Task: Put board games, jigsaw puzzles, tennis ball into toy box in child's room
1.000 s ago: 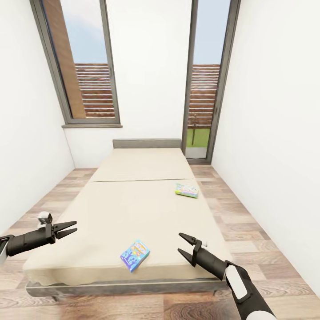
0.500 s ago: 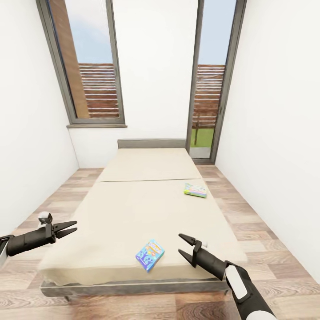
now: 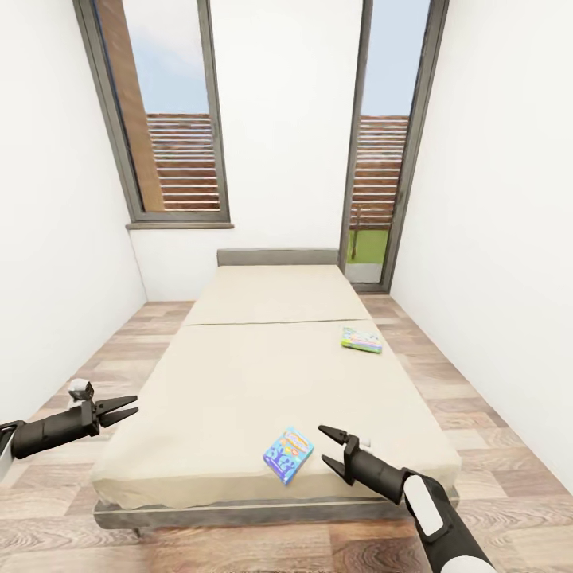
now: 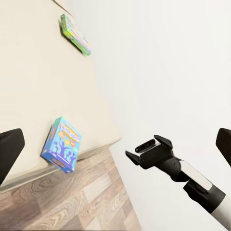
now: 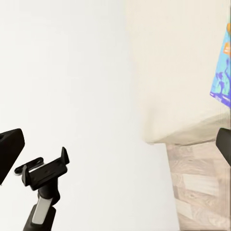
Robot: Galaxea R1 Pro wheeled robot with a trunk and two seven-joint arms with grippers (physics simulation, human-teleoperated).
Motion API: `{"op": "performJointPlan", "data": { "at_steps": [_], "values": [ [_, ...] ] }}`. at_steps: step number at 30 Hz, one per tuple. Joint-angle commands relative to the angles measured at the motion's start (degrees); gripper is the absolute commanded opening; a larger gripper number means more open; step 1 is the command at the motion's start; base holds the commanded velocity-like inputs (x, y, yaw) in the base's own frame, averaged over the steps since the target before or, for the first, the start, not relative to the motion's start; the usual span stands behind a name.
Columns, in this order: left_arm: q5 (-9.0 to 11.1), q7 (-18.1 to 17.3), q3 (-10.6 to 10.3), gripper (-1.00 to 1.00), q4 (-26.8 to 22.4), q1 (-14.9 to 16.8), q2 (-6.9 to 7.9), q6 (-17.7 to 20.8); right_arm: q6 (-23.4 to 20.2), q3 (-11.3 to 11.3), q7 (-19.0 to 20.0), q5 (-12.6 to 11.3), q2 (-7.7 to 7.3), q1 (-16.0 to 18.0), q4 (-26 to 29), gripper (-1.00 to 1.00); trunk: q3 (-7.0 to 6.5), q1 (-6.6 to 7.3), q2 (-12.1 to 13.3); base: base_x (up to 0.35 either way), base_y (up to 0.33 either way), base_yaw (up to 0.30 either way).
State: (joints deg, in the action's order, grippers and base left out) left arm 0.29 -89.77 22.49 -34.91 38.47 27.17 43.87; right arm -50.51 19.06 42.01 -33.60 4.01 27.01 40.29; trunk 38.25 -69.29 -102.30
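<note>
Head view: a beige bed (image 3: 263,374) with grey headboard (image 3: 277,257) runs between white walls toward two tall grey-framed windows (image 3: 167,119); wood-plank floor (image 3: 493,414) lies on both sides. A blue board game (image 3: 287,454) lies flat near the foot edge of the bed, a green one (image 3: 361,340) near its right edge, well apart. The right pincer (image 3: 333,451), jaws spread and empty, hovers just beside the blue box. The left pincer (image 3: 127,407), also parted and empty, hangs off the bed's left side.

Bed (image 3: 239,382): blue game box (image 3: 287,454) nr foot, green box (image 3: 361,340) right edge; both end effectors open.
</note>
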Motion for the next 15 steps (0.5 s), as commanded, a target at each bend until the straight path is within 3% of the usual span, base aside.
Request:
{"op": "performJointPlan", "data": {
  "at_steps": [1, 6, 15],
  "values": [
    [0.0, -0.2, 0.0, 1.00, 0.0, 0.0, 0.00, 0.6, -0.3, 0.3, -0.5, 0.2, 0.09, 0.1, -0.1, 1.00, 0.06, 0.02, 0.0, -0.093, 0.173, 0.000],
    [0.0, -0.2, 0.0, 1.00, 0.0, 0.0, 0.01, 0.6, -0.2, 0.3, -3.3, 0.2, 0.18, 0.1, -0.6, 1.00, 0.06, 0.02, 0.0, -0.041, 0.136, 0.000],
    [0.0, -0.2, 0.0, 1.00, 0.0, 0.0, 0.02, 0.7, -0.2, 0.3, -6.8, 0.2, 0.21, 0.1, -1.1, 1.00, 0.06, 0.02, 0.0, -0.005, 0.020, 0.000]
  ]
}}
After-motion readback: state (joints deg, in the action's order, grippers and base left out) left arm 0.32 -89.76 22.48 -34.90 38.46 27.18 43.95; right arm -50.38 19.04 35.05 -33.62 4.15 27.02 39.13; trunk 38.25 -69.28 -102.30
